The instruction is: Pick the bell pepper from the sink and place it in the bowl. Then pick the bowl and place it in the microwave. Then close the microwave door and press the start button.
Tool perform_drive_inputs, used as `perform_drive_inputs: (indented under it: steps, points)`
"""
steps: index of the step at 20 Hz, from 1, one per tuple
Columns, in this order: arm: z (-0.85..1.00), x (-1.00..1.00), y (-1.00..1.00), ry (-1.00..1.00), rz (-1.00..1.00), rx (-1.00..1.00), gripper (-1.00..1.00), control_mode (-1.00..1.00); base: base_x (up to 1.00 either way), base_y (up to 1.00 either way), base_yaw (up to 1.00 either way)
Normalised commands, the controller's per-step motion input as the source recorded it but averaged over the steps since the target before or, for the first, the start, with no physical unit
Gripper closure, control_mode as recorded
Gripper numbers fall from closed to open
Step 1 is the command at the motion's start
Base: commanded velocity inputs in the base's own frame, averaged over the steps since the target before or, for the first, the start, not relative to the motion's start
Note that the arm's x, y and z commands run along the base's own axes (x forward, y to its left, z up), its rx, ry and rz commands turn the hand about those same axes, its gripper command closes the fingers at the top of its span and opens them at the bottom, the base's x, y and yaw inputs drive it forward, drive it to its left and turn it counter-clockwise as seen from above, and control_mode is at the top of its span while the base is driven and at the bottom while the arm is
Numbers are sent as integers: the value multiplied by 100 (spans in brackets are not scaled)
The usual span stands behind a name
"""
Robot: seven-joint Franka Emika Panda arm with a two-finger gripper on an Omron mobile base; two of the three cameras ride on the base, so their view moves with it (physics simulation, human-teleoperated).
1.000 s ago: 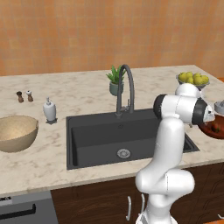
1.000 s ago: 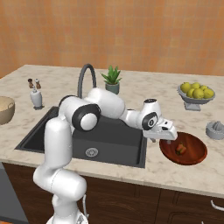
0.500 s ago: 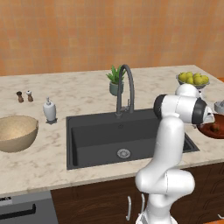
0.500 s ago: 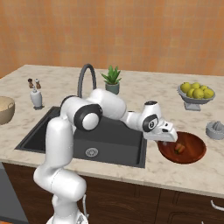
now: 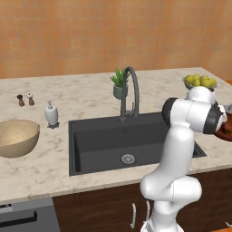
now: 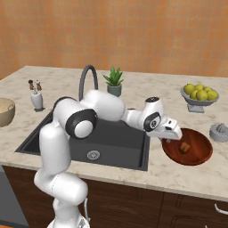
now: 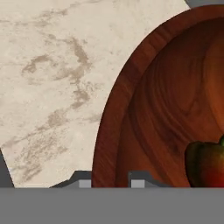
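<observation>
Right of the sink (image 6: 58,133), just above the marble desk (image 6: 147,91), one dark red-brown bowl (image 6: 196,153) holds one bell pepper (image 6: 184,147), which lies near the bowl's middle. One claw (image 6: 171,137) sits at the bowl's left rim, its two tips drawn together and clamped on that rim; in the hand view the rim (image 7: 114,127) runs right between the two tips, with the pepper (image 7: 205,165) just inside to the right.

Counted on the desk: one grey footed bowl (image 6: 199,101) with about five lemons, one grey juicer (image 6: 219,132), one potted plant (image 6: 114,82), one arched faucet (image 6: 88,75), one soap dispenser (image 5: 51,114), two small shakers (image 5: 25,99) and one tan wooden bowl (image 5: 16,138).

Bare desk lies between the red-brown bowl and the front edge, and between it and the lemon bowl. No writing can be read anywhere.
</observation>
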Motion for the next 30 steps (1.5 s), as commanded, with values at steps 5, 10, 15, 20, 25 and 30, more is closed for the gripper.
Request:
perform_drive_inputs:
  steps: [5,10,15,20,25,30]
  points:
    - [81,-52,46,-14,5,-16,100,-100,0,0,0]
    - [70,-39,64,-1,14,-10,100,-100,0,0,0]
    - [75,-17,58,8,22,-1,100,-100,0,0,0]
    - [76,-25,23,12,16,0,100,-100,0,0,0]
    - [78,-37,8,10,11,0,100,-100,0,0,0]
    - [50,-19,29,10,14,0,100,-100,0,0,0]
